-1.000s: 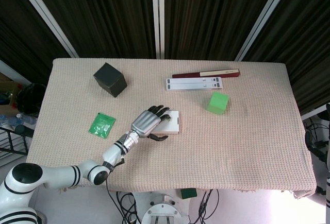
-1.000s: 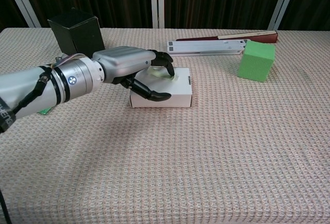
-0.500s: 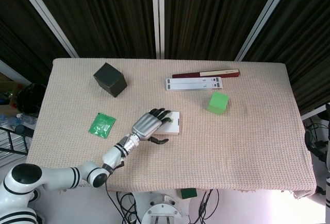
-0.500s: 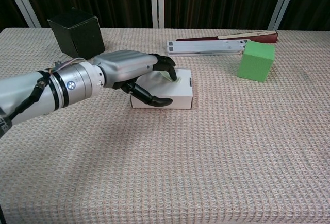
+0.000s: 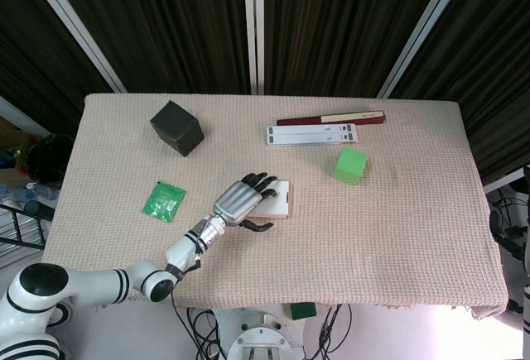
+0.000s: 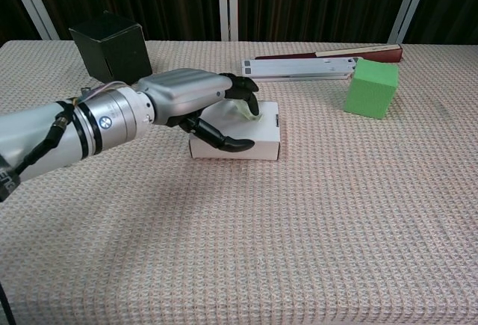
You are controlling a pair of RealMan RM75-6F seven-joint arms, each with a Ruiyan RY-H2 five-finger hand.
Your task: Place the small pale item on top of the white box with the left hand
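The white box (image 5: pixel 281 199) (image 6: pixel 263 143) lies flat near the table's middle. My left hand (image 5: pixel 240 201) (image 6: pixel 187 98) reaches over it from the left, palm down, covering most of its top. In the chest view the small pale item (image 6: pixel 252 113) lies on the box top, just under the dark fingertips (image 6: pixel 244 88), which touch it. The thumb (image 6: pixel 224 141) sticks out apart from the fingers, in front of the box's near side, so nothing is pinched. In the head view the hand hides most of the pale item. My right hand shows partly at the head view's right edge.
A black cube (image 5: pixel 176 127) (image 6: pixel 110 45) stands at the back left. A green cube (image 5: pixel 349 165) (image 6: pixel 370 87) stands right of the box. A long white flat case (image 5: pixel 312 134) (image 6: pixel 299 66) and a dark red book (image 5: pixel 331 117) lie behind. A green packet (image 5: pixel 164 200) lies left.
My left hand has crept slightly to the right over the box, and the box has shifted a little right with it. The pale item stays under the fingertips.
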